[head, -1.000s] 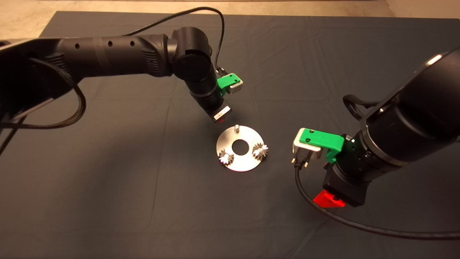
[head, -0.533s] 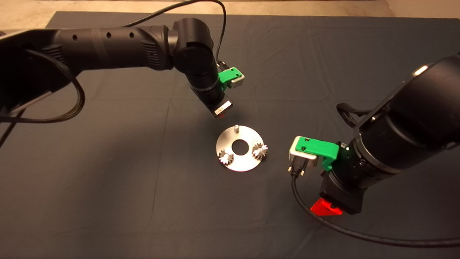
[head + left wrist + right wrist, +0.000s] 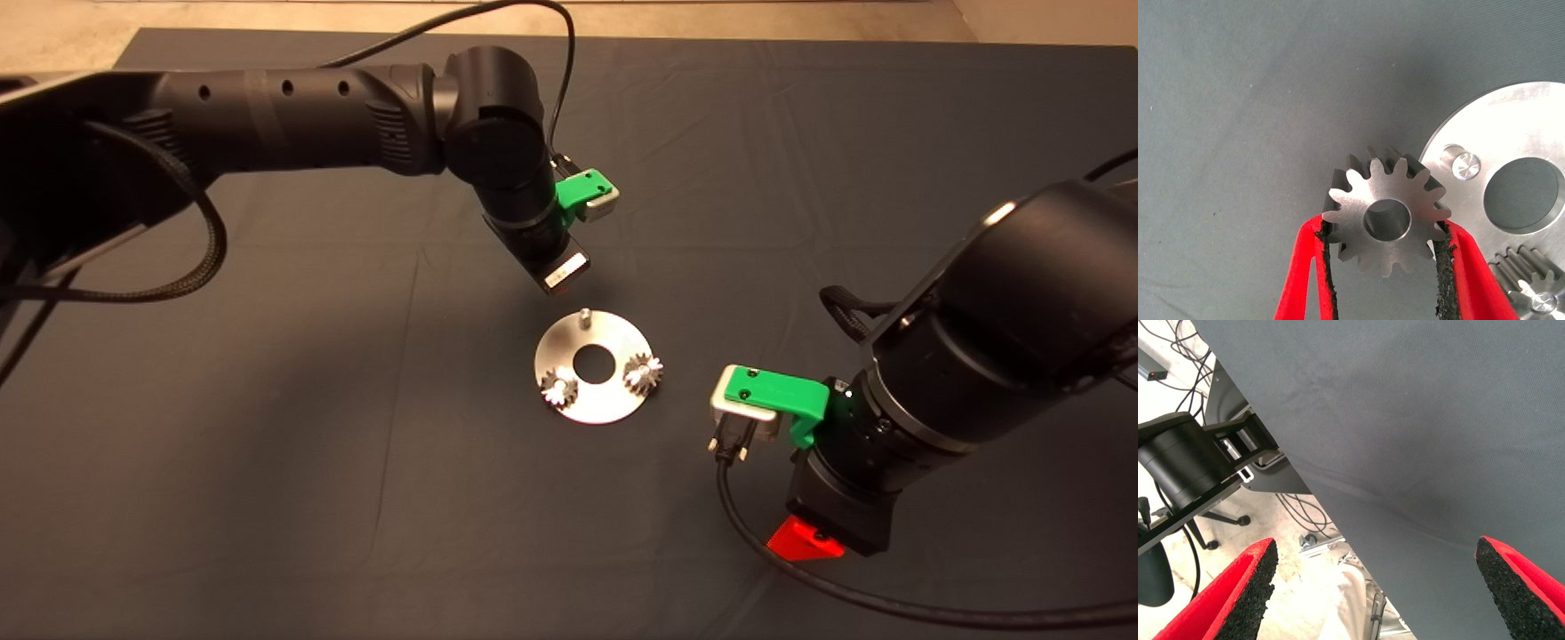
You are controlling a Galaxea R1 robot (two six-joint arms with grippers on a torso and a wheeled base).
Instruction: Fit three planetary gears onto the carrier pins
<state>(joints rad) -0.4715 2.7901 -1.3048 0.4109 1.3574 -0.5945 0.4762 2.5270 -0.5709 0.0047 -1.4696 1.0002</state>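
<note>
Surface: dark mat point(image 3: 267, 444) over table, pale floor strip at far edge.
Left gripper point(image 3: 1386, 267): above mat just beyond disc's far rim, red fingers point(image 3: 1301, 280) clamped on third planetary gear point(image 3: 1386, 217), pads on opposite teeth, bore facing camera.
Disc point(image 3: 613, 342): mat centre, flat, big centre hole.
Carrier pins: bare pin point(image 3: 586, 315) at far rim, near left gripper, nothing on it.
Seated gears: one point(image 3: 559, 388) on near-left pin, one point(image 3: 643, 372) on right pin.
Right gripper point(image 3: 1378, 587): low right of disc, well apart, fingers spread wide, nothing held; mat edge, floor cables in its wrist view.
</note>
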